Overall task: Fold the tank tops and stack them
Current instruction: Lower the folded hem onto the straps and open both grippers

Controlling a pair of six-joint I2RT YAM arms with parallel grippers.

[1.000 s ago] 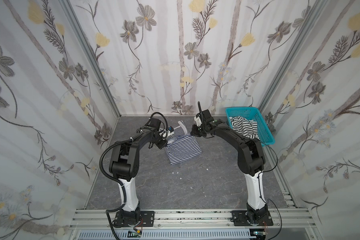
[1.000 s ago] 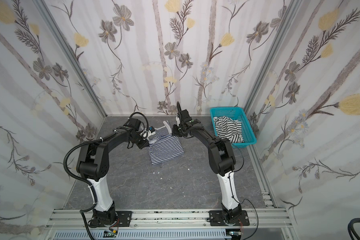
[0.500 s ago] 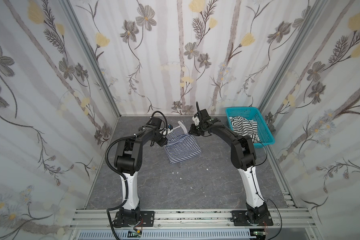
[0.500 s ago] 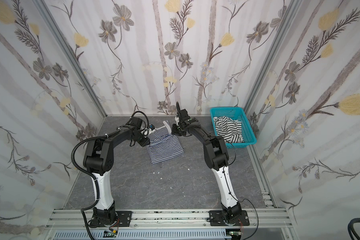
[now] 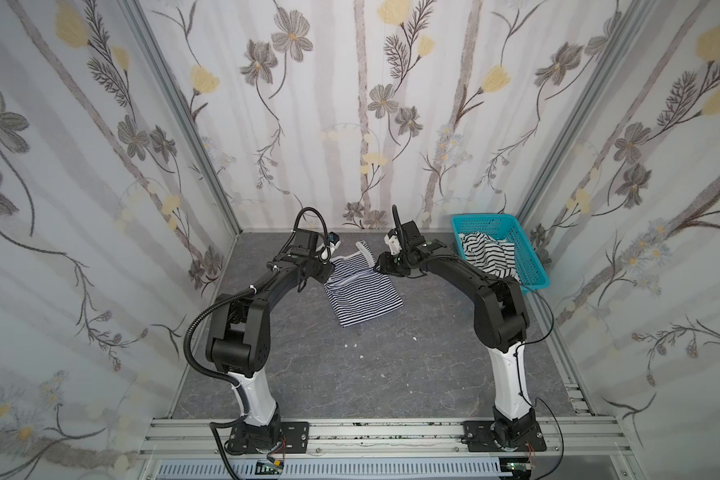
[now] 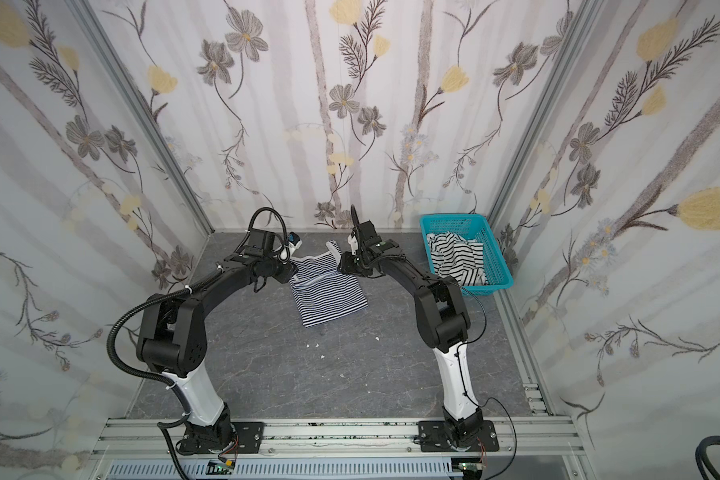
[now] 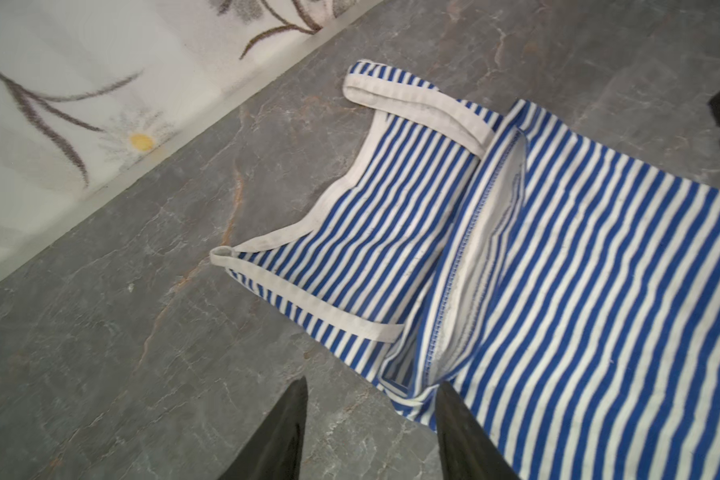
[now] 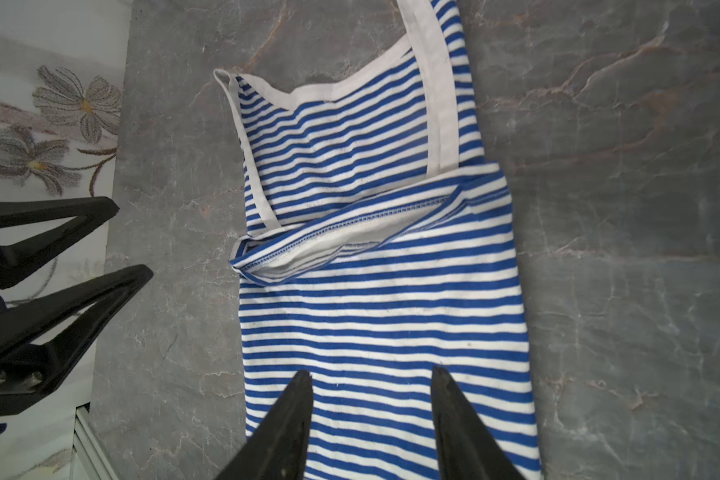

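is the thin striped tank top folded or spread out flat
Folded: the thin-striped tank top has its lower part doubled up over itself, and the stitched hem lies across the chest.

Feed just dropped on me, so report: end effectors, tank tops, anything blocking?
Left end effector open, empty. Right end effector open, empty, over thin-striped tank top, folded once on table. Wide-striped tank top in teal basket. White scraps nearby, nothing blocking.
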